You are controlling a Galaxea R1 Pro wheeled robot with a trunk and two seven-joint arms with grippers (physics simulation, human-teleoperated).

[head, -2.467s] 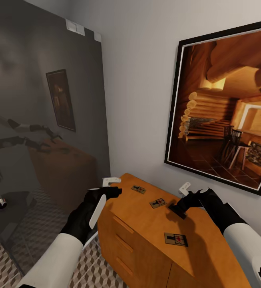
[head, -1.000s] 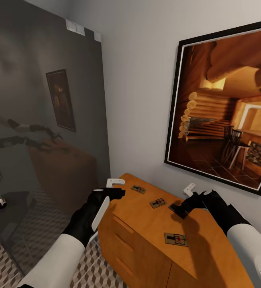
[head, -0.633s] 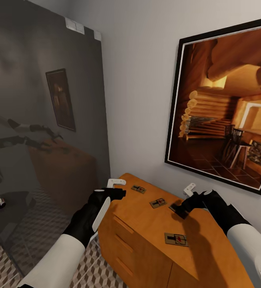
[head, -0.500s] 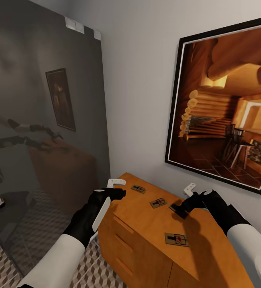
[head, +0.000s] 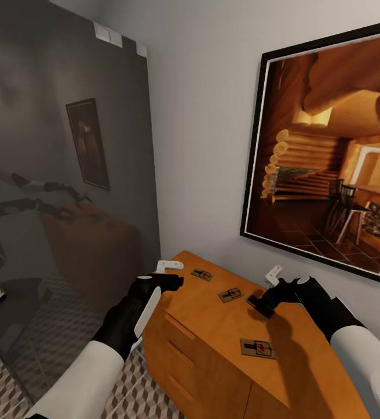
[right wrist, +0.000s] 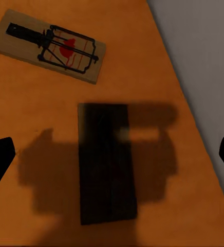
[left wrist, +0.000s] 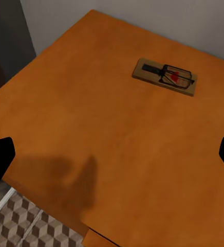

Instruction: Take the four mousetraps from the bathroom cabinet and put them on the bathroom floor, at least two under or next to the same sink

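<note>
Left gripper [head: 171, 272] has edged forward over the cabinet [head: 213, 337] corner; picking up is the step in hand.

Head view: three mousetraps [head: 230, 295] lie face up at centre, with a dark slab [head: 259, 306], probably the fourth, beneath the right gripper [head: 272, 285].

Left wrist view: claw wide, one trap upper right.

Right wrist view: claw wide, straddling the slab; next it should descend and close. Nothing obstructs.

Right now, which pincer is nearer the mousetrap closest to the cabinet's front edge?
Right. The right pincer hangs just behind that mousetrap, over the cabinet top. The left pincer is farther off, at the cabinet's far left corner, beside a different trap.
</note>
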